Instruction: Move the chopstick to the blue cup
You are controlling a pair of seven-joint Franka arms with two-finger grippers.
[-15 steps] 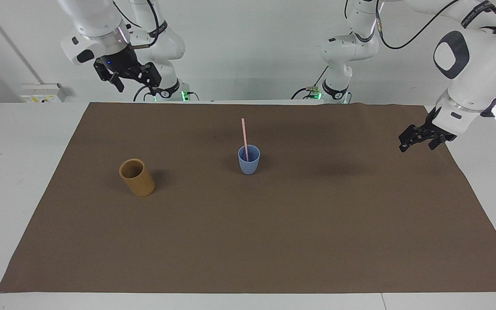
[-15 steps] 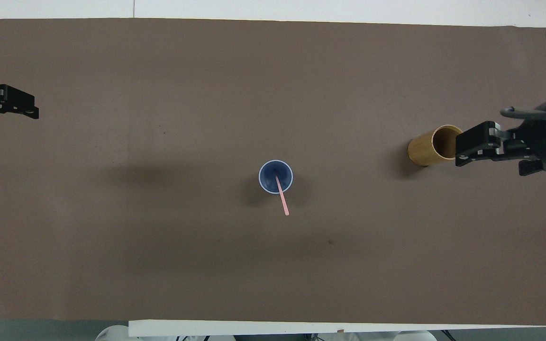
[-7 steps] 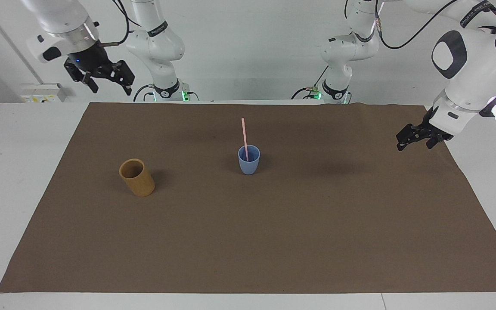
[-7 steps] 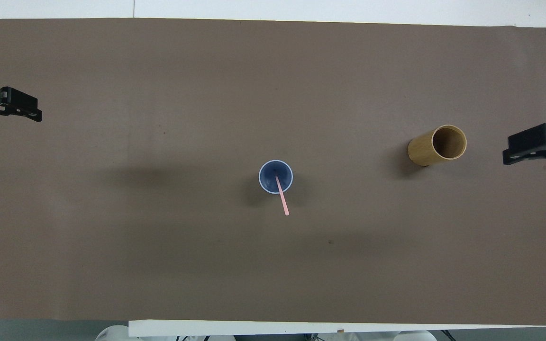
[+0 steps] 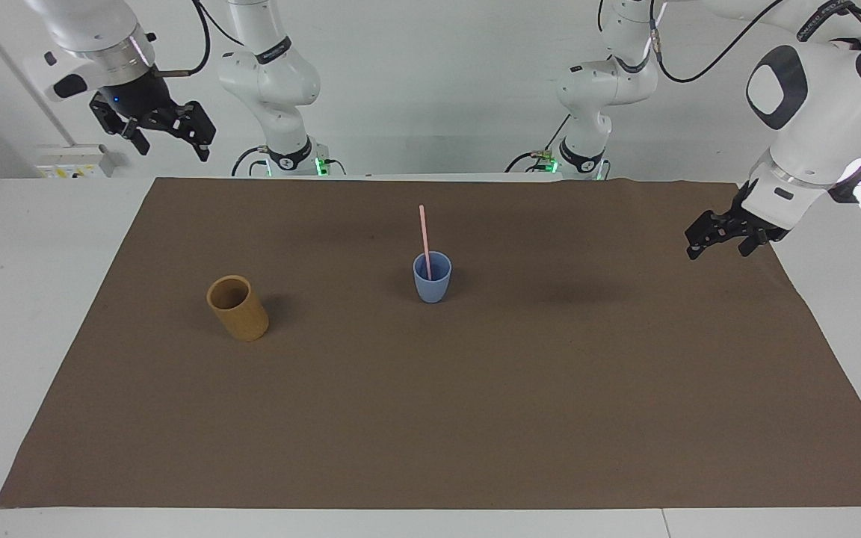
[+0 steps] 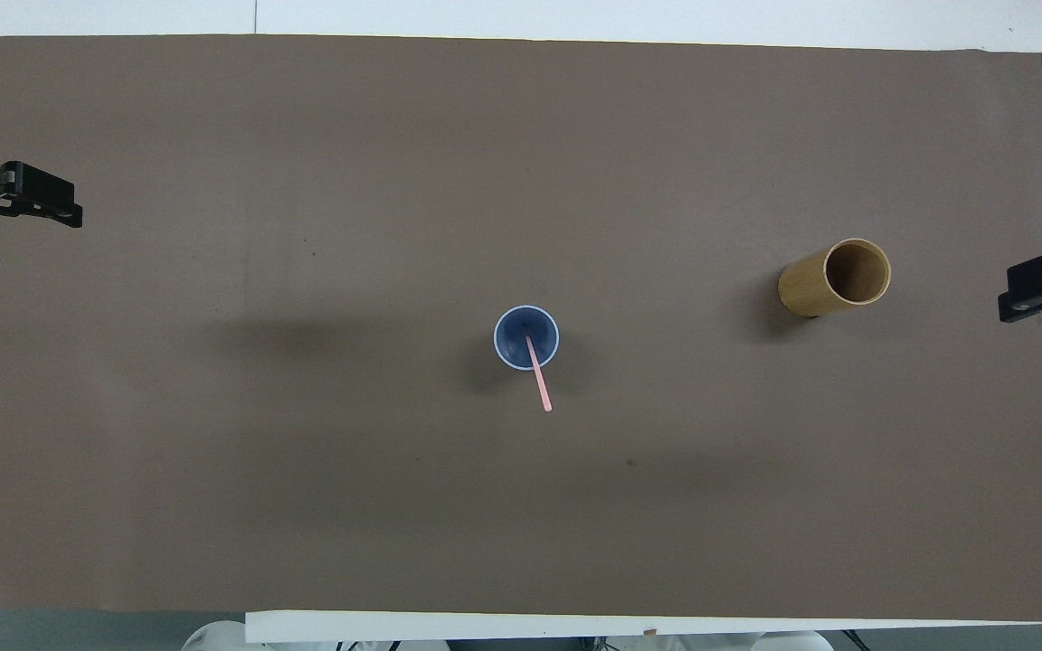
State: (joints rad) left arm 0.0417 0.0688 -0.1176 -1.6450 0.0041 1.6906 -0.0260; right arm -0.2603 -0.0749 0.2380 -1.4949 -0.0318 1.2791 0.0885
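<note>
- The chopstick (image 5: pixel 424 237) stands in the blue cup (image 5: pixel 431 277), leaning toward the robots.
- The blue cup sits mid-mat (image 5: pixel 475 418).
- The tan cup (image 5: pixel 238 308) stands well apart, toward the right arm's end of the table (image 5: pixel 19 314), slightly farther from the robots.

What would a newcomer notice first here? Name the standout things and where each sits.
The eye goes first to the pale pink chopstick standing in the small blue cup at the middle of the brown mat, its top leaning toward the robots. Next comes the tan cylindrical cup, empty, toward the right arm's end. Both grippers hold nothing: the left gripper over the mat's edge at its own end, the right gripper raised high off the mat.
</note>
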